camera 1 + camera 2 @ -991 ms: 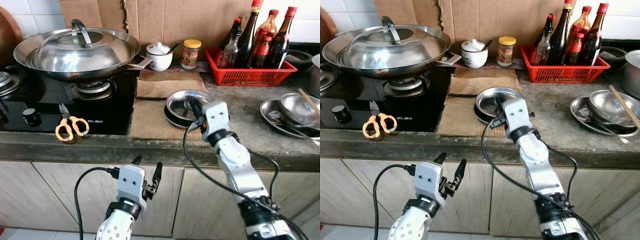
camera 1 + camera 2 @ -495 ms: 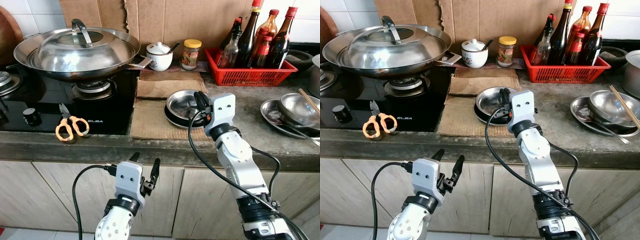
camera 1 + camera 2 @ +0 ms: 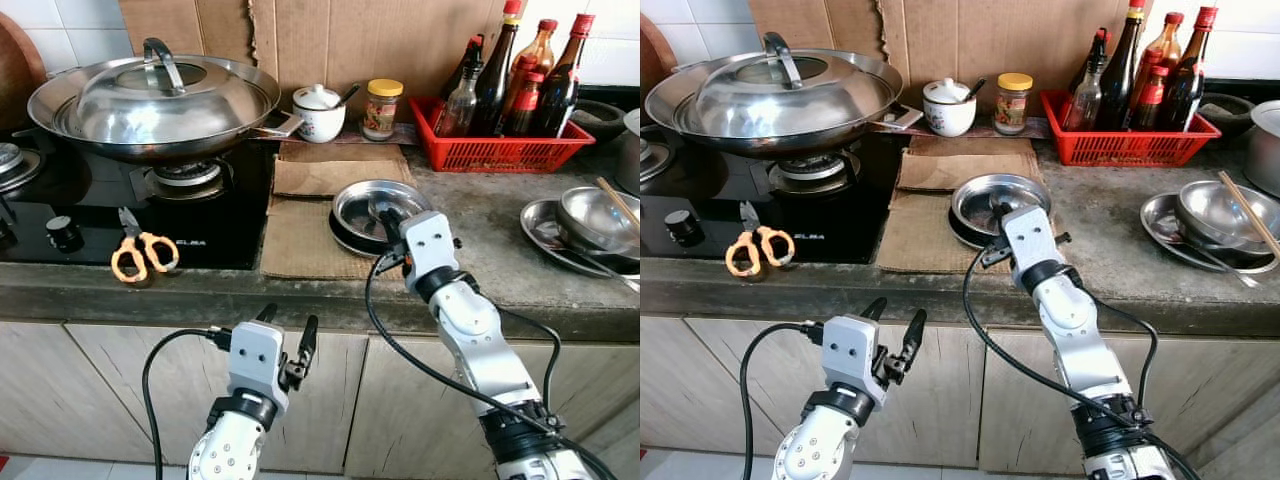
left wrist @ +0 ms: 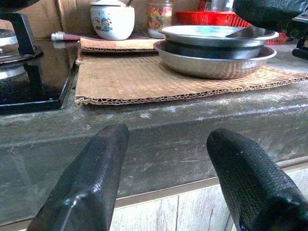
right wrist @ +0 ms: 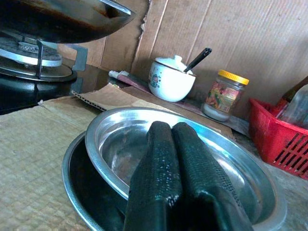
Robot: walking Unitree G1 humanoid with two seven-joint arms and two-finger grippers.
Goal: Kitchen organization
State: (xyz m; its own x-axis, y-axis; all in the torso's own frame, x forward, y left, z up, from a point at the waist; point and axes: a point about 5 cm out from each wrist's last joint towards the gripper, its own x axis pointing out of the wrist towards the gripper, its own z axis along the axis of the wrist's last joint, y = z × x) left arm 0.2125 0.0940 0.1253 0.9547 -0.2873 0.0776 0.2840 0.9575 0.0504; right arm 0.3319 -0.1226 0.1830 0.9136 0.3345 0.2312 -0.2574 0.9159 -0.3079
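Observation:
Two nested steel plates (image 3: 352,197) sit on a cardboard mat (image 3: 300,235) beside the stove. My right gripper (image 3: 386,212) reaches over the counter edge to them. In the right wrist view its fingers (image 5: 163,159) are pressed together, shut, and lie across the near rim of the upper plate (image 5: 108,122), which rests in a darker dish (image 5: 77,166). I cannot tell if the rim is pinched between them. My left gripper (image 3: 291,322) hangs open below the counter, in front of the cabinet doors, its fingers (image 4: 103,159) spread with nothing between them.
A lidded wok (image 3: 150,100) stands on the gas hob, with orange-handled scissors (image 3: 140,255) near its front edge. At the back are a white pot (image 3: 318,112), a jar (image 3: 381,108) and a red basket of bottles (image 3: 505,140). Steel dishes with chopsticks (image 3: 585,225) lie right.
My right wrist swung up and to the right half a second ago, then came back down and left to the plate's near rim. The left arm has barely moved.

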